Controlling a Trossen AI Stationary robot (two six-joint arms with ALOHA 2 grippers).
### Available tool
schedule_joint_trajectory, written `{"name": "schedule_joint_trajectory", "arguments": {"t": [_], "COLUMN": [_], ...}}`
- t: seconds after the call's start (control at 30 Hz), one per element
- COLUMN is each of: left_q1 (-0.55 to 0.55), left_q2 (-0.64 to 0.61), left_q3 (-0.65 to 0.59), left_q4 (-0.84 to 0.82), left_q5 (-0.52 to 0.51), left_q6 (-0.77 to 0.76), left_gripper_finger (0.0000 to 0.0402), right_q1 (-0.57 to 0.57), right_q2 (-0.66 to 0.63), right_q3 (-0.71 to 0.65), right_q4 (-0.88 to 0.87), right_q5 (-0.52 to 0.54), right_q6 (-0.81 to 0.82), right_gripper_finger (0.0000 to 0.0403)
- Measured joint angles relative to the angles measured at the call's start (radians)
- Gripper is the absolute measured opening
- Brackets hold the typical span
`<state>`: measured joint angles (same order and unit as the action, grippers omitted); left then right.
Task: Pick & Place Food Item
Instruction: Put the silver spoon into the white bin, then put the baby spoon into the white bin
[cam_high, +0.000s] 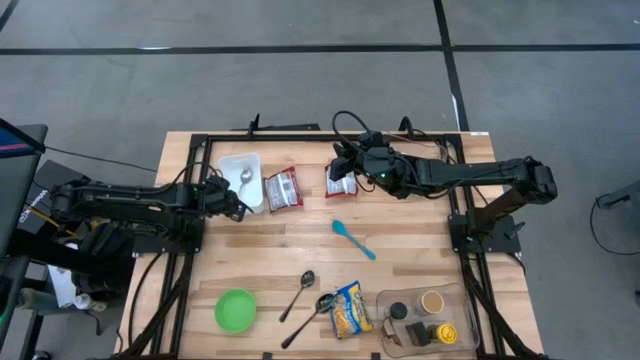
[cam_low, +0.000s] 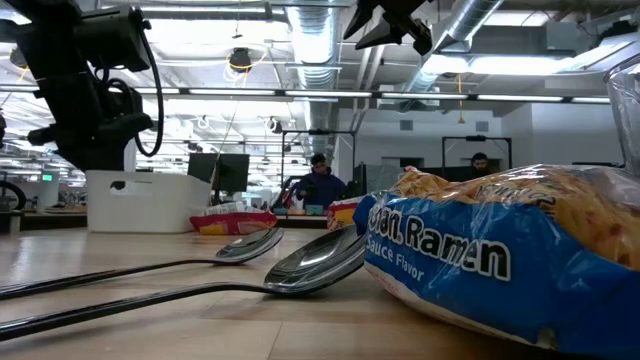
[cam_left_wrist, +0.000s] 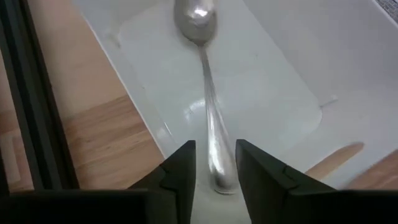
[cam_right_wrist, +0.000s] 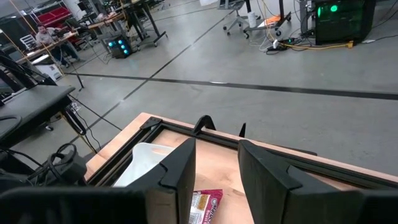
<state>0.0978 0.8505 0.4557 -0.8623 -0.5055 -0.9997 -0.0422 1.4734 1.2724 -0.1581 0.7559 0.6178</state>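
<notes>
Steel spoon (cam_left_wrist: 208, 112) lies in the white tray (cam_left_wrist: 280, 74) between the parted left end effector (cam_left_wrist: 216, 171) fingers, which should close on the spoon.

Grey concrete floor (cam_high: 300, 90) with dark lines; exposed ceiling ducts (cam_low: 300, 25); distant desks (cam_right_wrist: 124, 12), seated people (cam_low: 318, 185).
</notes>
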Motion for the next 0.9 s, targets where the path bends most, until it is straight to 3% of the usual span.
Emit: {"name": "schedule_joint_trajectory", "arguments": {"t": [0.4, 0.63, 0.9], "left_q1": [0.0, 0.0, 0.0], "left_q2": [-0.012, -0.087, -0.227], "left_q3": [0.024, 0.049, 0.055], "left_q4": [-0.002, -0.001, 0.197], "left_q5": [0.033, 0.006, -0.052], "left_q6": [0.0, 0.0, 0.042], "left_gripper_finger": [0.0112, 0.0102, 0.0089], "right_q1": [0.0, 0.0, 0.0], "right_q2": [0.0, 0.0, 0.0], "right_q3": [0.0, 0.0, 0.0], "right_q4": [0.0, 0.001, 0.001], "right_q5": [0.0, 0.0, 0.0], "right_q6": [0.002, 0.002, 0.0], "right_gripper_finger": [0.0115, 0.0115, 0.0115]}}
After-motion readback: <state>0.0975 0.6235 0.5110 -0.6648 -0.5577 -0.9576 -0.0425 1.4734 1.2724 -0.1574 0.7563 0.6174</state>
